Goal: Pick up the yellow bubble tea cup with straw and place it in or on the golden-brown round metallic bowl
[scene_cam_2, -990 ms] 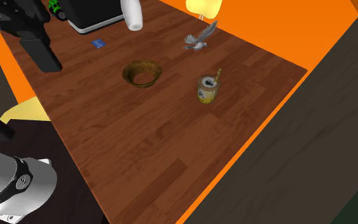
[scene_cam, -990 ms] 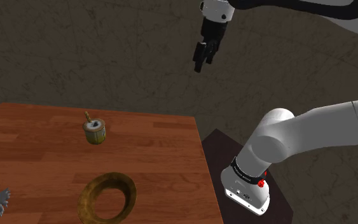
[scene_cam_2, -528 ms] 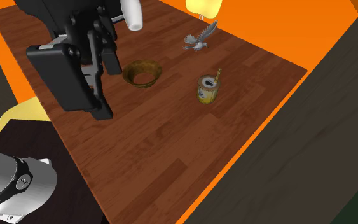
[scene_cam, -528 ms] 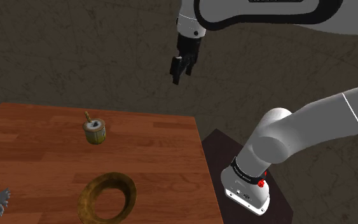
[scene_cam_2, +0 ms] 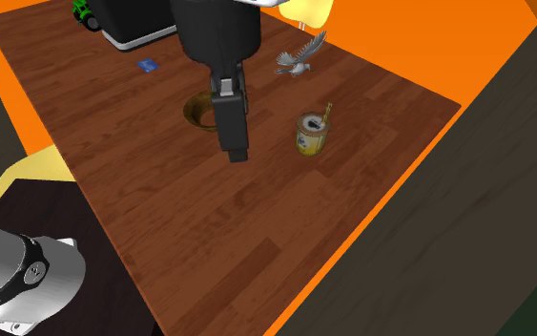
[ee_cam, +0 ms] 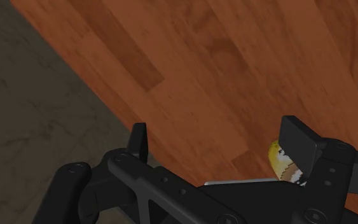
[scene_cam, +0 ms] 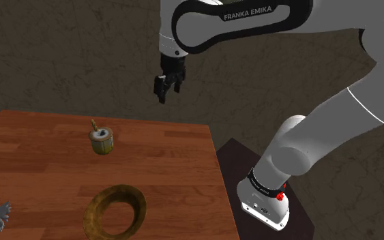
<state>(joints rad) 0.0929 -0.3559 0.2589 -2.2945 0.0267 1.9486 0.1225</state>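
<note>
The yellow cup (scene_cam: 101,140) with a straw stands upright on the wooden table (scene_cam: 40,157), toward its far side. The golden-brown round bowl (scene_cam: 116,212) lies nearer the front edge. My black gripper (scene_cam: 161,95) hangs high in the air, up and to the right of the cup in the shoulder view, open and holding nothing. In the second exterior view the gripper (scene_cam_2: 237,151) sits between the bowl (scene_cam_2: 197,112), which it partly covers, and the cup (scene_cam_2: 311,134). In the wrist view the fingers (ee_cam: 301,143) stand apart, and a bit of the cup (ee_cam: 279,160) peeks out beside one finger.
A grey bird figurine (scene_cam_2: 299,55) stands past the bowl and cup. A black box (scene_cam_2: 137,24), a green toy (scene_cam_2: 85,13) and a small blue item (scene_cam_2: 147,65) lie at the table's far end. The arm's stand (scene_cam: 269,204) is beside the table.
The arm has swung toward the shoulder view's left and come lower, bringing the gripper over the table. Cup, bowl and bird have not moved.
</note>
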